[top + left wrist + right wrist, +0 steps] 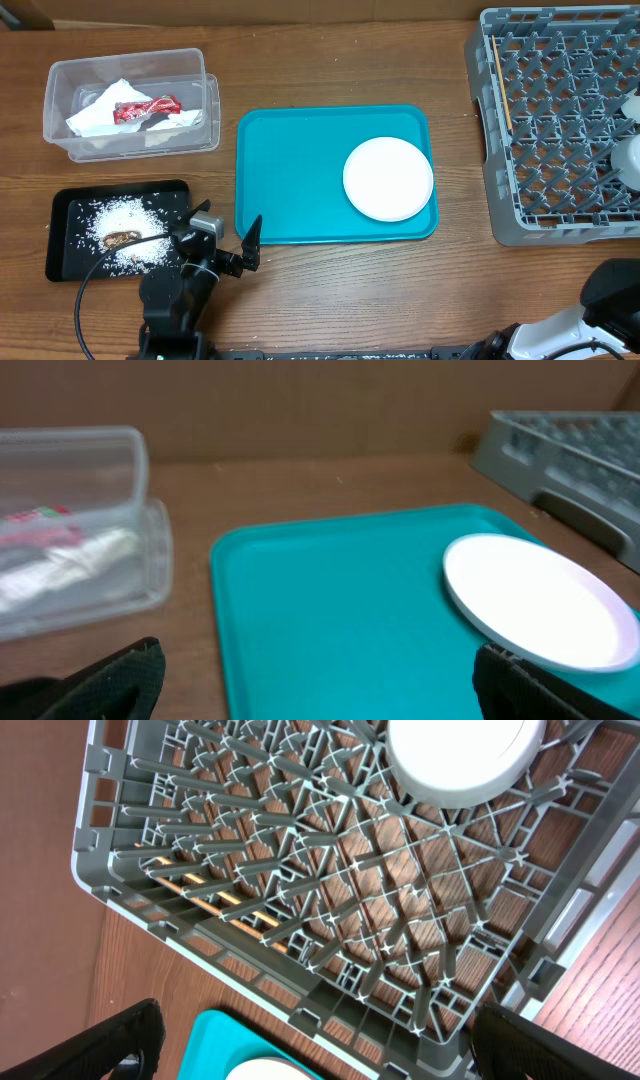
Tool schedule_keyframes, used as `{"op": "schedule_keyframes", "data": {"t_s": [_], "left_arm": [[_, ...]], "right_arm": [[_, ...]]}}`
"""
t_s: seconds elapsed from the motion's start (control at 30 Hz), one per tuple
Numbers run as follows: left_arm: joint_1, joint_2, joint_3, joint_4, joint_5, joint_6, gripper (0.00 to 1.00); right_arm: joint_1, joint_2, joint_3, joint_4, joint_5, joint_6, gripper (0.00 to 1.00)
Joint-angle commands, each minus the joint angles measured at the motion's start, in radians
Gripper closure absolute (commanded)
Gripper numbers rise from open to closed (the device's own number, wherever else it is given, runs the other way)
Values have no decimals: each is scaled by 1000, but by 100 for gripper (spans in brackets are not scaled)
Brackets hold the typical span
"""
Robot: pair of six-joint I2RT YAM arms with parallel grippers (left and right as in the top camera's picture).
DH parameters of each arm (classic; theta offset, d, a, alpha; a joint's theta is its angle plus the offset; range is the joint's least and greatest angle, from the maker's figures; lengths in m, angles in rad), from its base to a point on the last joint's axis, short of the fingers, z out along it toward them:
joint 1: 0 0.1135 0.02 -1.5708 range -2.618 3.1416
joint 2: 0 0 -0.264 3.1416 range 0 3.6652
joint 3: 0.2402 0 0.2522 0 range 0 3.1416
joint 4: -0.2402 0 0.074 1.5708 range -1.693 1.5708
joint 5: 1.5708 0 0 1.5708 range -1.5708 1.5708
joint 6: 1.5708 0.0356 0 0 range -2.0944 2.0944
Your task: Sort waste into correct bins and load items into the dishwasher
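Left claw (315,665): open, empty, over the bench (330,290) beside the teal tray (290,180). Right claw (315,1025): open, empty, facing the dish rack (300,840). The flat plate (388,178) lies on the teal tray's right half.

Rack (560,130) & dishes (630,162) in it cut off, R edge overhead.

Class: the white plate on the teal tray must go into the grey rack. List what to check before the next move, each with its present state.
1. Left hand open, empty: ok.
2. Right hand open, empty: ok.
3. Plate flat on teal tray, nothing on it: ok.
4. Dish rack has free pegs: ok.
5. Plate rim raised enough to pinch: cannot tell.
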Motion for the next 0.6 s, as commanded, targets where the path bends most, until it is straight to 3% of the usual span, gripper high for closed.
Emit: {"op": "schedule_keyframes", "data": {"t_s": [0.0,0.2,0.27,0.57], "left_arm": [[-4,-59,-56,68,-130,22,0],[-4,-187,-84,10,-303,22,0],[-4,-257,-84,-100,-311,22,0],[-8,-296,-84,-91,-307,22,0]], "right_arm": [[-3,-5,5,5,2,4,0],[-3,-5,5,5,2,4,0],[-3,-5,5,5,2,4,0],[-3,-5,5,5,2,4,0]]}}
